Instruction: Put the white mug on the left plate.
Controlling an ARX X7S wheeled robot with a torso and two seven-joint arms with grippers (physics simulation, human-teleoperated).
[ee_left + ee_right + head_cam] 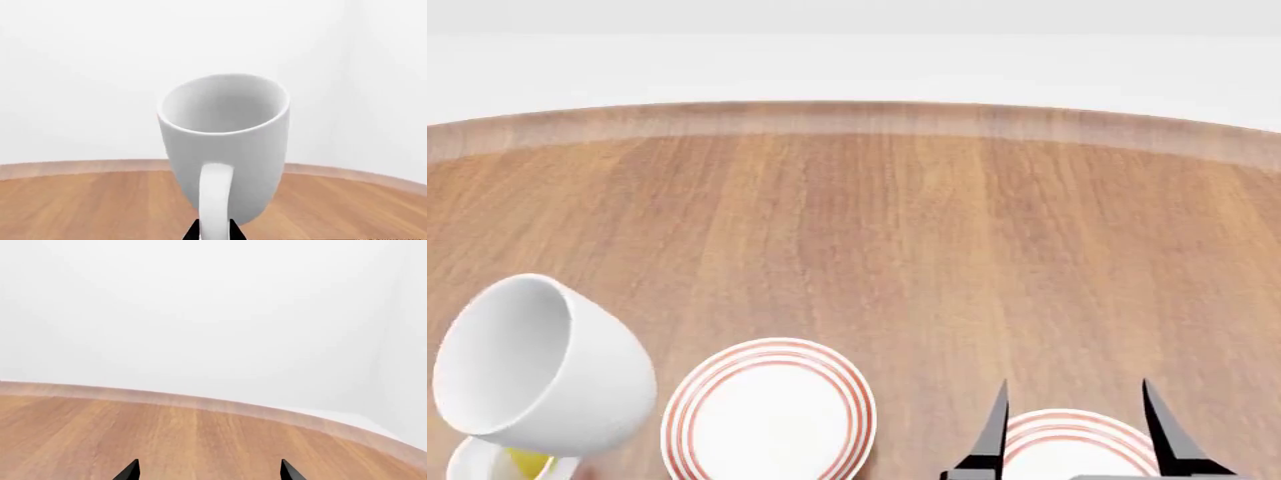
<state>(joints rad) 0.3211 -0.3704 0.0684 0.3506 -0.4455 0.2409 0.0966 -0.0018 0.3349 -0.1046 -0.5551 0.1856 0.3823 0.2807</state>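
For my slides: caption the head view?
Left gripper lifts the white mug beside the left plate; open right gripper hovers over another plate.

A wooden table [934, 230] bears two red-ringed plates [769, 415].

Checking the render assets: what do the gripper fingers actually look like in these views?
Only finger tips show. The right gripper has two plain black fingers, flat blades tapering to sharp points; the right wrist view shows the same two black pointed tips. Of the left gripper, just two small black slivers beside a white handle. No cables, markings or arm links are visible in any view.
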